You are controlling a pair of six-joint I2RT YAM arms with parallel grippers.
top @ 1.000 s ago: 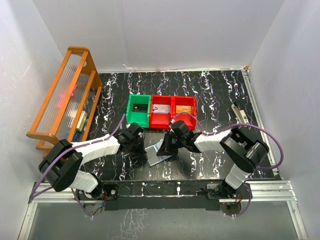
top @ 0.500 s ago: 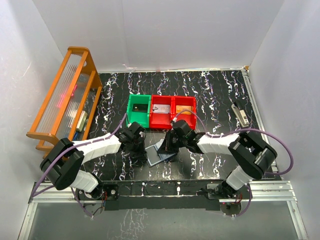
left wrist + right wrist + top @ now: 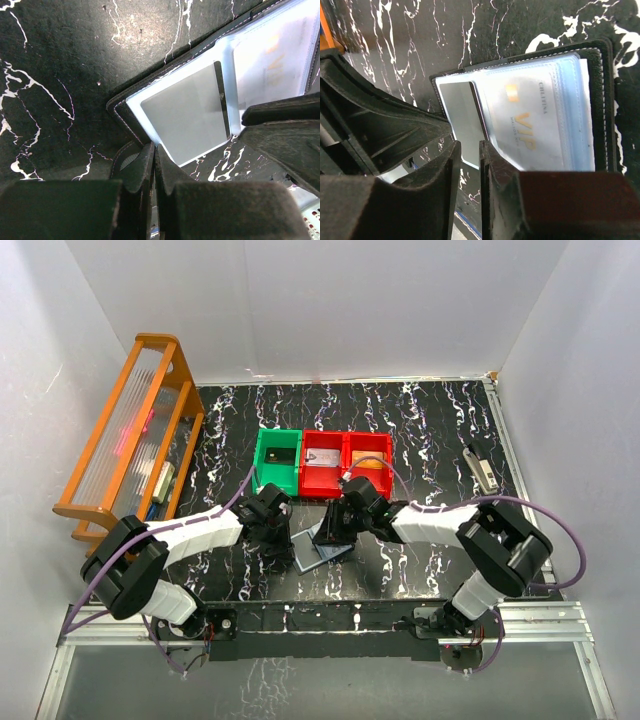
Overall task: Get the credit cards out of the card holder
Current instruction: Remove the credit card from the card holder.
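Nearest you, your left gripper has its jaws pressed together at the near corner of the card holder. You cannot tell whether any of the cover is nipped between them. Just beside it, your right gripper hangs over the lower edge of the same panel, its jaws a narrow slit apart with nothing seen clamped. The holder lies open on the black marbled table between the two grippers, which crowd it from both sides and hide much of it from the overhead camera. The wrist views give you what that camera cannot. A grey card sits in the pocket on the left arm's side. A pale card with gold VIP lettering sits in the other, and both are under clear sleeves. Just beyond the holder, three bins stand touching in a row: a green bin with something dark inside, a middle red bin with something pale, and a right red bin with something orange. Only the overhead view shows them, along with a wooden rack at the far left and a small pale tool near the right edge.
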